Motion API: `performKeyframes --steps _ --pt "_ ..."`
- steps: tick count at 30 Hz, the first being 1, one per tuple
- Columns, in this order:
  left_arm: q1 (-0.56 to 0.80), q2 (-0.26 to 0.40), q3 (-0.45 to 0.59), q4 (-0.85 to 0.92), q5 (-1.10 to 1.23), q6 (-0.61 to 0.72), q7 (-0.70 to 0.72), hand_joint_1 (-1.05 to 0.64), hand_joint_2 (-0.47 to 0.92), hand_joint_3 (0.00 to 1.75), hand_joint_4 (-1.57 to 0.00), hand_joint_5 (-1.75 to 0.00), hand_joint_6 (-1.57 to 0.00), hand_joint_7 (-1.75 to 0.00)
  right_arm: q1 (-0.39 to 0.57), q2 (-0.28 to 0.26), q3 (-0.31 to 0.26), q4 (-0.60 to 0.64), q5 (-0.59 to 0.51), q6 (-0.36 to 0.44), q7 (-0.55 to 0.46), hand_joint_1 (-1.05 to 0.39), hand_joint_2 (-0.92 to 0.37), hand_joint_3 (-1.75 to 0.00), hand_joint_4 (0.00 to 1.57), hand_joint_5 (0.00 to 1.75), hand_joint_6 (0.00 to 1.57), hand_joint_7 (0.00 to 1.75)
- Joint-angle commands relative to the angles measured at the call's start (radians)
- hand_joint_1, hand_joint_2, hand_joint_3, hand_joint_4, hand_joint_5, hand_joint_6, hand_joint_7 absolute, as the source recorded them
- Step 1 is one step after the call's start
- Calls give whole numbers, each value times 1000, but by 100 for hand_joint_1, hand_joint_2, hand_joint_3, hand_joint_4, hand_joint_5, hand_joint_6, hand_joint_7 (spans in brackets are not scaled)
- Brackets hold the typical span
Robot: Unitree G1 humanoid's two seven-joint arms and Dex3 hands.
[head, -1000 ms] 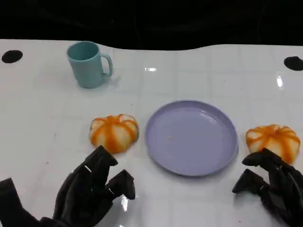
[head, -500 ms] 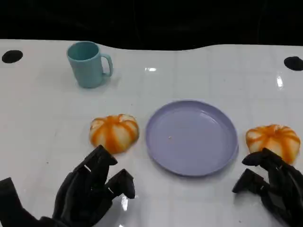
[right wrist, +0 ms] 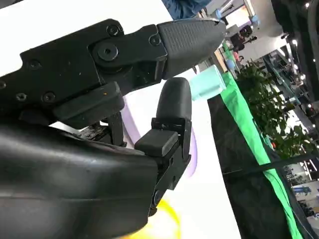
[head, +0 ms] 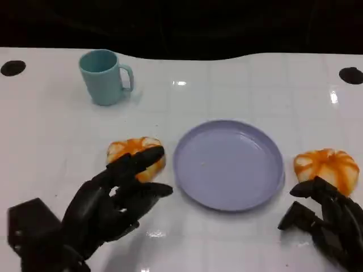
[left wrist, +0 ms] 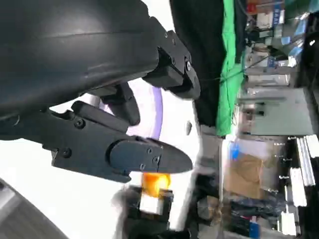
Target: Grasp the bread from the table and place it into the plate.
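The step in hand looks like the reach for a grasp, and doing it well probably means bringing the left hand (head: 110,204) down over the top of the left bread (head: 136,158) so the fingers straddle the soft roll, then closing gently enough not to crush it before lifting it sideways to the plate (head: 228,164). The left hand is empty with its fingers spread apart, their tips reaching over the near edge of that bread; whether they touch it cannot be told. The bread lies on the white table (head: 244,85) just beside the plate's left rim. A second bread (head: 327,168) lies near the plate's right rim, and the right hand (head: 323,221) sits just in front of it, fingers apart and holding nothing. A teal mug (head: 104,76) stands well apart at the back.
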Motion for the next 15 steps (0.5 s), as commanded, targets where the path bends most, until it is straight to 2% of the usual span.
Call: performKeyframes --steps 1,2,7,15 --pt "-12 49 -18 -39 81 -44 53 -59 92 16 -15 -66 -31 -4 6 -13 0 12 -10 -14 -8 -55 -92 -22 66 149 60 120" --pt "-11 51 -21 -39 82 -46 57 -59 92 16 -15 -66 -32 -4 6 -13 0 12 -10 -14 -8 -55 -92 -22 66 149 60 120" --pt "-93 171 -69 -66 440 -118 202 -58 92 10 -3 -54 -31 -2 -5 -13 -2 25 -3 -7 3 -55 -92 -21 67 150 61 120" --pt "-161 255 -133 -53 712 -114 332 -59 91 2 -3 -44 -31 -1 -9 -14 -1 27 -4 -8 4 -55 -92 -23 67 152 60 119"
